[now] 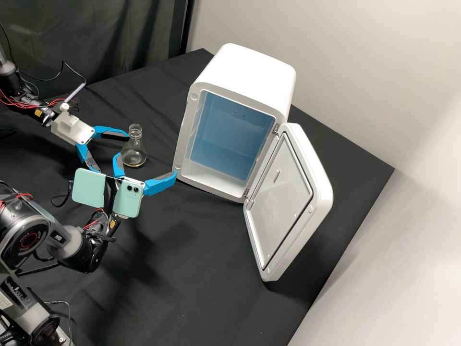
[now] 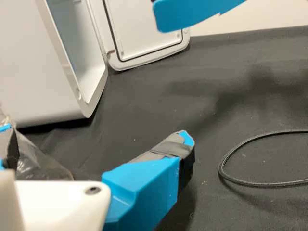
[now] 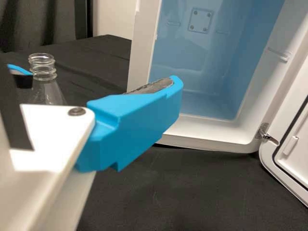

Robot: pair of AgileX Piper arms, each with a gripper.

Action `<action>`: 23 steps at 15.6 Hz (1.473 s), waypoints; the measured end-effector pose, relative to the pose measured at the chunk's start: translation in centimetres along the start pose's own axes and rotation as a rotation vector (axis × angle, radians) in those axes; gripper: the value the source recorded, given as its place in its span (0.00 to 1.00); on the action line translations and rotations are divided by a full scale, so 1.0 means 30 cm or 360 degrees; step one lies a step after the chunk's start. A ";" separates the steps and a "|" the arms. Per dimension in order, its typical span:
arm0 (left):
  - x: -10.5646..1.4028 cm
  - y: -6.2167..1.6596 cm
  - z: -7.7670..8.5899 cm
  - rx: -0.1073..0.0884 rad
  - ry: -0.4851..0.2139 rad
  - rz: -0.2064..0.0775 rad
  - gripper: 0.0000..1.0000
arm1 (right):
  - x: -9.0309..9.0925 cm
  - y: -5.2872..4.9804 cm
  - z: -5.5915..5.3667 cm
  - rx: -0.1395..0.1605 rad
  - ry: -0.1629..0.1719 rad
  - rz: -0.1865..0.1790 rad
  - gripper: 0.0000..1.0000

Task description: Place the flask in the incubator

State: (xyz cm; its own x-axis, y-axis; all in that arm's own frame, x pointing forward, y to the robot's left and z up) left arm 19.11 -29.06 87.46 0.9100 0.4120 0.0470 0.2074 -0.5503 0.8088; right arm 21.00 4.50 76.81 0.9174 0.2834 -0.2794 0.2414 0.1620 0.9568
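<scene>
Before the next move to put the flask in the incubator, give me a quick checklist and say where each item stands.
1. Door of the incubator swung open: ok.
2. Chamber free of clutter: ok.
3. Flask upright on the bench: ok.
4. Flask gripped: not ok; left claw and right claw are both open, beside it.
5. Right claw's finger clear of the incubator's front edge: cannot tell.

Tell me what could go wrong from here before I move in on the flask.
1. The flask stands ungripped close to both open claws, the left claw and the right claw; a finger of either could tip the glass over.
2. The right claw's outer finger sits very near the incubator at its front frame and may bump it when swinging.
</scene>
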 end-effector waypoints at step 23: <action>0.018 -0.014 -0.052 0.0077 0.0119 -0.0018 1.00 | 0.004 -0.008 0.004 0.0018 -0.0020 -0.0006 1.00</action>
State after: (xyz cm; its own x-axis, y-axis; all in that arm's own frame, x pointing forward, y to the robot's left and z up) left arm 18.94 -27.47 88.05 0.8786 0.4703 0.0834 0.2360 -0.5791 0.7803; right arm 21.10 4.37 76.56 0.9203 0.2708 -0.2823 0.2486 0.1521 0.9566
